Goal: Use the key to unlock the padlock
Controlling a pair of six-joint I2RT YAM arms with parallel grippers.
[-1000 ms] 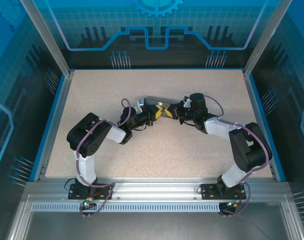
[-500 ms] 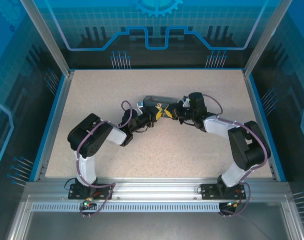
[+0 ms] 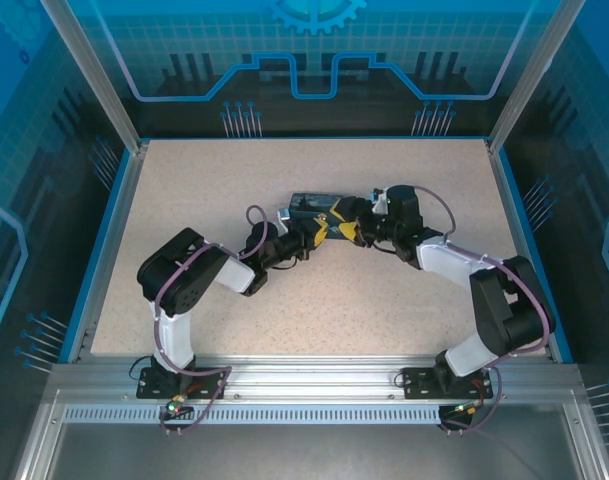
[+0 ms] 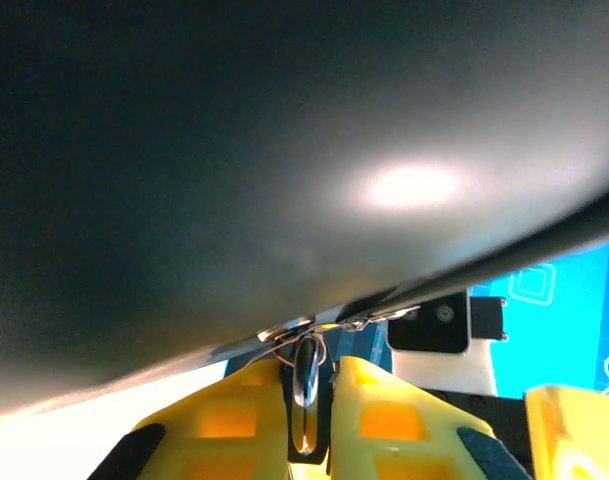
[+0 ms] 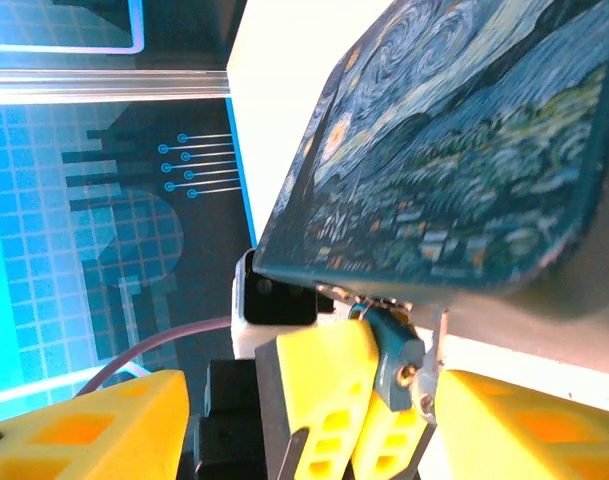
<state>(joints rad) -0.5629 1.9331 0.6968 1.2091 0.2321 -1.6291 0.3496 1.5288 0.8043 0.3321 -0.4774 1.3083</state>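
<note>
The teal-blue padlock [image 5: 394, 362] hangs by its shackle from the clasp of the painted tin [image 5: 464, 150]. My left gripper [image 4: 309, 400] is shut on the padlock, whose shiny metal part [image 4: 306, 375] is squeezed between the yellow fingers [image 4: 234, 415]. In the right wrist view those same fingers [image 5: 324, 385] are just beside the teal body. A thin metal sliver, apparently the key [image 5: 431, 375], sticks out by the padlock's brass keyhole end. My right gripper [image 5: 304, 430] is open, with one finger [image 5: 84, 430] on either side of the padlock. From above, the left gripper [image 3: 320, 230] and right gripper [image 3: 346, 228] meet at the tin [image 3: 309, 203].
The tin lies near the middle of the speckled table [image 3: 404, 300], partly lifted at the grippers' side. Blue walls and an aluminium frame [image 3: 304, 375] surround the table. A purple-grey cable [image 5: 154, 345] runs behind the left gripper.
My right gripper has gone from shut to open, and its arm has risen a little. The left gripper stays clamped in place.
</note>
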